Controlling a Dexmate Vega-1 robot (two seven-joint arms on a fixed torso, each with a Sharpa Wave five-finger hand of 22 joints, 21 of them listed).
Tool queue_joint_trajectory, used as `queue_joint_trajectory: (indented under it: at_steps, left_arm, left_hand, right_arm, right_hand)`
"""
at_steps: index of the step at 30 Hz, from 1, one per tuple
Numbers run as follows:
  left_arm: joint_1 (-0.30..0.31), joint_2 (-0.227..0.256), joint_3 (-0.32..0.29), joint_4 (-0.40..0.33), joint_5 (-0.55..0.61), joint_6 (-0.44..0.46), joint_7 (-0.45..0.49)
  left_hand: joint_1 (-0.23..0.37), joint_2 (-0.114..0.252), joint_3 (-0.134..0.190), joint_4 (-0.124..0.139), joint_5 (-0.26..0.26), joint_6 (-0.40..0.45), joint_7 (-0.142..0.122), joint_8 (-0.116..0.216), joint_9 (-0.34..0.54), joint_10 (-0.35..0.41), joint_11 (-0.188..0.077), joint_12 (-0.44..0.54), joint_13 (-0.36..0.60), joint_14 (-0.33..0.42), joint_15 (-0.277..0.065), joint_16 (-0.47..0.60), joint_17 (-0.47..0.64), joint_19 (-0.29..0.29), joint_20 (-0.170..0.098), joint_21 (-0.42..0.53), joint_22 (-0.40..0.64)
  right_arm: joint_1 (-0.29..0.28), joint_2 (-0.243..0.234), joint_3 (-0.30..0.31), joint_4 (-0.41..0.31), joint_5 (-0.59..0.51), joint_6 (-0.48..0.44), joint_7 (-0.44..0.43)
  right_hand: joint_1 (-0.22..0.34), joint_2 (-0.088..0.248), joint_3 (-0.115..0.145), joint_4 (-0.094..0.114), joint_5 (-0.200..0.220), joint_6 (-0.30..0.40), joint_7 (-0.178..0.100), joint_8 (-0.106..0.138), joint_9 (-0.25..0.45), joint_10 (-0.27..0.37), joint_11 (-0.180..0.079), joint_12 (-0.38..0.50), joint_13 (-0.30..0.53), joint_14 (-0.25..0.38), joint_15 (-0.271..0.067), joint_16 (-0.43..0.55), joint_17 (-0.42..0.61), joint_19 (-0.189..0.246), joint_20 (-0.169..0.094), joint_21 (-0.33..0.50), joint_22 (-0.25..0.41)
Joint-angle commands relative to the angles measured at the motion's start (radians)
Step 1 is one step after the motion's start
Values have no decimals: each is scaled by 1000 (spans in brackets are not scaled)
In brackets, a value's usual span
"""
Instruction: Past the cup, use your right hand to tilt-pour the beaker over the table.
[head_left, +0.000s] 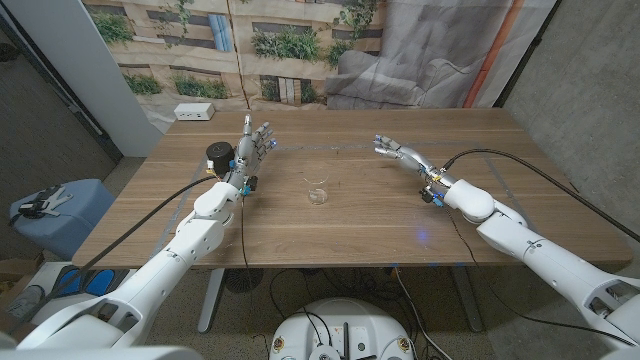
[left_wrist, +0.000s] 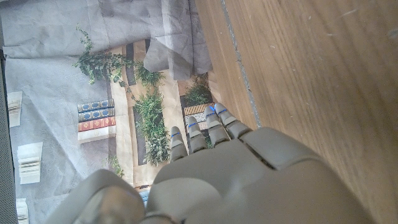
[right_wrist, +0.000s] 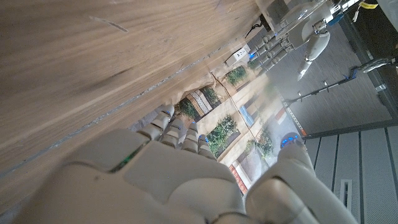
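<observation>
A small clear glass vessel (head_left: 318, 190) stands upright near the middle of the wooden table (head_left: 360, 235); I cannot tell whether it is the cup or the beaker. My right hand (head_left: 393, 149) hovers to its right and farther back, fingers stretched out and apart, holding nothing. In the right wrist view my right hand (right_wrist: 168, 180) is seen from behind above bare wood, with a blurred clear glass (right_wrist: 277, 9) beyond it. My left hand (head_left: 256, 141) is left of the vessel, fingers spread and pointing away, holding nothing. The back of my left hand (left_wrist: 249, 180) fills the lower left wrist view.
A white power strip (head_left: 194, 112) lies at the table's far left corner. Black cables run along both arms over the table's sides. A printed backdrop (head_left: 280, 40) hangs behind the far edge. A blue seat (head_left: 60, 210) stands off the table's left side.
</observation>
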Motion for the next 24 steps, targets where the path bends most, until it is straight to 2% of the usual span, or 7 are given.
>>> queue_joint_trajectory:
  at_steps: [1, 8, 9, 15, 21, 24]
  left_arm:
    - [0, 0, 0, 0, 0, 0, 0]
    - [0, 1, -1, -1, -1, 1, 0]
    - [0, 1, -1, -1, -1, 1, 0]
    - [0, 1, -1, -1, -1, 1, 0]
    - [-1, 1, -1, 0, -1, 1, 0]
    - [-1, 1, -1, 0, -1, 1, -1]
  left_hand:
    - [-4, 13, -6, 1, 5, 8, -5, -4, 3, 6, -3, -4, 2, 7, -2, 1, 2, 9, -11, -2, 5]
    - [-4, 13, -8, 1, 6, 7, -6, -5, 3, 7, -2, -5, 2, 8, -2, 2, 2, 11, -11, -3, 5]
    - [-3, 14, -8, 1, 6, 7, -5, -5, 3, 7, -1, -5, 2, 8, -1, 1, 2, 11, -12, -3, 5]
    - [-3, 14, -10, 1, 6, 7, -5, -6, 3, 7, -1, -5, 2, 8, -1, 1, 2, 11, -11, -4, 5]
    - [-3, 15, -11, 1, 6, 7, -6, -7, 3, 8, 0, -6, 2, 8, -1, 1, 2, 11, -11, -5, 5]
    - [-3, 15, -12, 1, 6, 8, -6, -6, 3, 7, -1, -6, 2, 9, -1, 1, 2, 12, -11, -5, 5]
  right_arm:
    - [-1, -26, -21, -52, -124, 20, -54]
    - [-3, -43, -29, -77, -211, 53, -86]
    - [-1, -44, -32, -75, -214, 63, -83]
    - [10, -48, -47, -80, -244, 109, -63]
    - [12, -45, -60, -99, -260, 103, -36]
    - [13, -44, -64, -109, -276, 90, -34]
  right_hand:
    - [17, -3, 4, -10, -4, -16, -1, 4, 6, -2, -7, 6, 3, -10, 2, 4, 0, 12, 2, -6, 3]
    - [41, -4, 11, -21, -7, -34, 1, 5, 6, -8, -11, 7, 4, -9, -1, 8, -6, 19, 1, -15, 3]
    - [58, -6, 16, -26, -9, -39, 7, 9, 8, 4, -16, 14, 5, 4, -2, 15, -10, 29, 5, -19, 3]
    - [99, -12, 27, -32, -14, -56, -10, 13, 11, 20, -16, 22, 8, 23, -4, 23, -21, 56, 11, -31, 3]
    - [120, -17, 31, -34, -16, -73, -11, 13, 13, 12, -11, 20, 9, 13, 15, 20, -25, 54, 23, -44, 4]
    - [134, -22, 34, -33, -18, -85, -13, 14, 14, 2, -12, 17, 10, 0, 25, 17, -27, 46, 40, -56, 4]
